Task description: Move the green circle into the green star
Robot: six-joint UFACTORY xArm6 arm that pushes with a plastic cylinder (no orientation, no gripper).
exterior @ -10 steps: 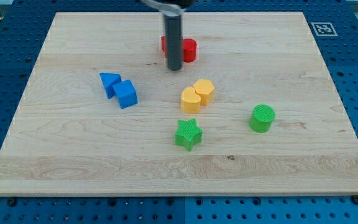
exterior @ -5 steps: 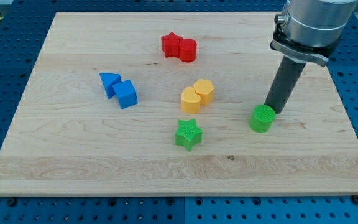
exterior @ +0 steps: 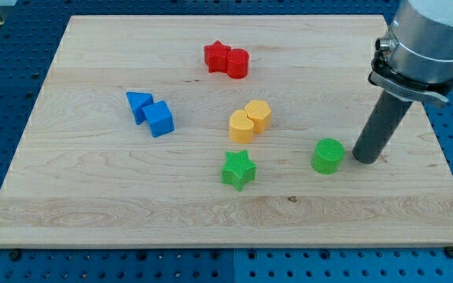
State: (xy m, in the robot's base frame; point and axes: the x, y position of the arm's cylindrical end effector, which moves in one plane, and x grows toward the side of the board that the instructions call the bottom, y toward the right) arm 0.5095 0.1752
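Observation:
The green circle (exterior: pixel 328 156) sits on the wooden board (exterior: pixel 93 189) right of centre. The green star (exterior: pixel 238 169) lies to its left, a clear gap between them. My tip (exterior: pixel 365 159) rests on the board just right of the green circle, a small gap between them. The dark rod rises up to the right to the arm's grey body at the view's top right.
A yellow heart (exterior: pixel 241 126) and yellow hexagon (exterior: pixel 259 115) touch each other just above the green star. A red star (exterior: pixel 217 56) and red block (exterior: pixel 238 63) sit near the top. A blue triangle (exterior: pixel 138 104) and blue cube (exterior: pixel 159 119) lie at left.
My tip swung from the red blocks across to the green circle's right side. The green circle has shifted slightly left and down.

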